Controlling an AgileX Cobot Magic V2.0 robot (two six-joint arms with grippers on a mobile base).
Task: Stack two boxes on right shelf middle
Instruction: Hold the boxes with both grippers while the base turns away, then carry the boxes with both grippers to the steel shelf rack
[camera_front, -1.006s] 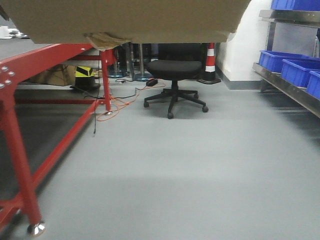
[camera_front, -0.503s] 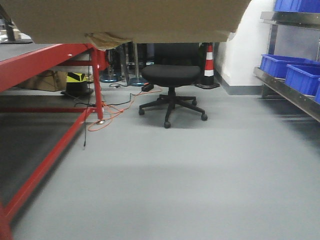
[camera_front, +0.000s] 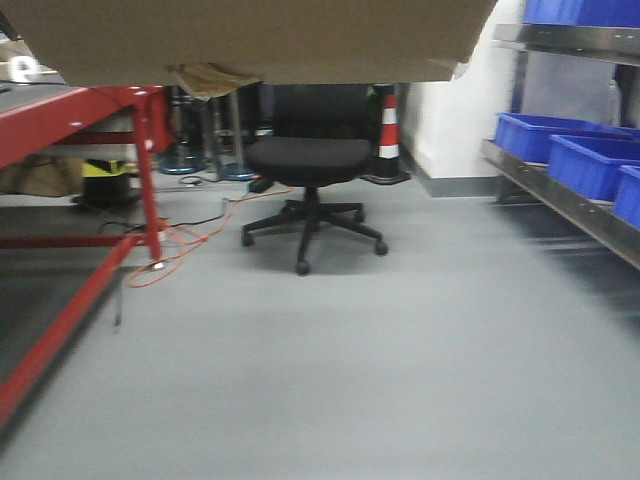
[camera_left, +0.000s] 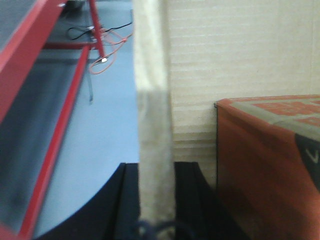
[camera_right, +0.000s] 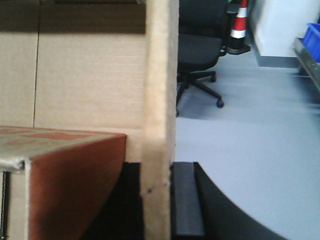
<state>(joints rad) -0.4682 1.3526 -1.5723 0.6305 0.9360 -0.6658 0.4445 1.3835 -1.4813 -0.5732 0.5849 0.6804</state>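
A brown cardboard box (camera_front: 250, 40) fills the top of the front view, seen from below, with a wad of yellowish tape (camera_front: 210, 78) at its bottom edge. My left gripper (camera_left: 156, 200) is shut on the box's left wall (camera_left: 152, 100), a black finger on each side. My right gripper (camera_right: 160, 200) is shut on the right wall (camera_right: 160, 75) the same way. A red-brown printed carton (camera_left: 265, 160) lies inside the box, also in the right wrist view (camera_right: 75, 185). The silver metal shelf (camera_front: 560, 200) runs along the right edge.
Blue plastic bins (camera_front: 590, 160) sit on the shelf. A red beam rack (camera_front: 80, 110) stands at left, with an orange cable (camera_front: 190, 240) on the floor by its leg. A black office chair (camera_front: 310, 160) and a striped traffic cone (camera_front: 388, 130) stand ahead.
The chair, red rack and shelf have all slid left in the front view, so the view has swung right. The box stays in the same place at the top.
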